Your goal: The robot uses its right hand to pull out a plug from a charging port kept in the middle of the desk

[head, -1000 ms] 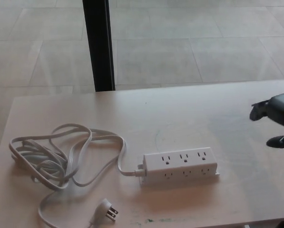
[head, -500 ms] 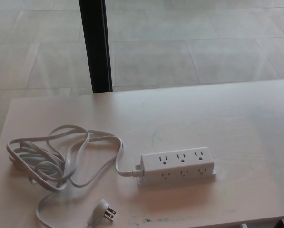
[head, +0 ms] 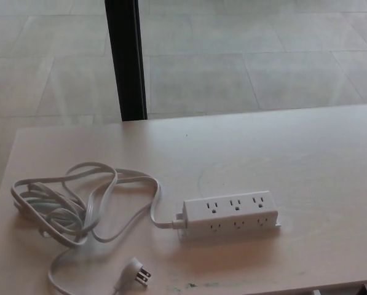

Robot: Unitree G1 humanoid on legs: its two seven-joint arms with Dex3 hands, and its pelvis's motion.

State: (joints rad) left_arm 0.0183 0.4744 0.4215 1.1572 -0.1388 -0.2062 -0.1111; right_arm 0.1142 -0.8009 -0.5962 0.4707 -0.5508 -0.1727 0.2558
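White three-prong plug (head: 139,273) lies loose at lower left, left of the white power strip (head: 231,214); we see neither hand.

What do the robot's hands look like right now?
Neither hand shows in the head view now, so their look can't be told. Only the white power strip, its tangled cord and the loose plug lie on the desk.
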